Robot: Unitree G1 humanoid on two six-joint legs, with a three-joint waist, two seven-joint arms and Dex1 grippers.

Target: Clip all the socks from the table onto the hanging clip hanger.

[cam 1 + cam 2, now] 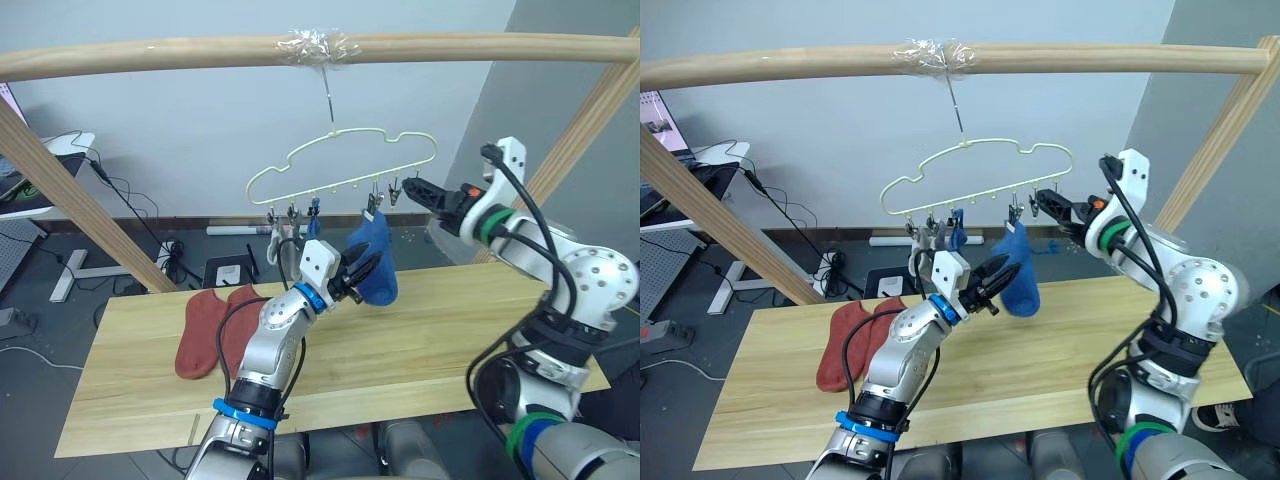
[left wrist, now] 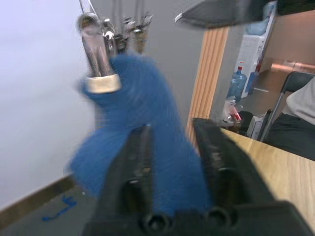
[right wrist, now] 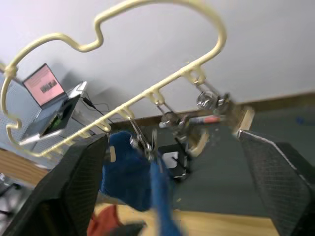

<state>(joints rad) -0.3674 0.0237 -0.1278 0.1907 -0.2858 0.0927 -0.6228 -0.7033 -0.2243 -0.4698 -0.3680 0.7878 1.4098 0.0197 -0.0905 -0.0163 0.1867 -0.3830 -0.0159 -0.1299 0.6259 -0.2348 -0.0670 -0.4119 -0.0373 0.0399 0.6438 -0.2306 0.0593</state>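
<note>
Left gripper point(image 1: 368, 268), fingers apart, steadies the clipped blue sock point(image 1: 376, 252) while the right gripper point(image 1: 412, 187), also parted, moves beside the clip hanger point(image 1: 345, 170).

Silver-grey arms, black cables, blue and green joint rings

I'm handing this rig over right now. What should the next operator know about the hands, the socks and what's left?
Left hand: open, fingers either side of the blue sock hanging from a clip on the clip hanger.
Right hand: open, at the hanger's end clips, holding nothing.
Done: that blue sock is clipped; another blue piece and something pale hang further along.
Left: two rust-red socks on the table.
</note>
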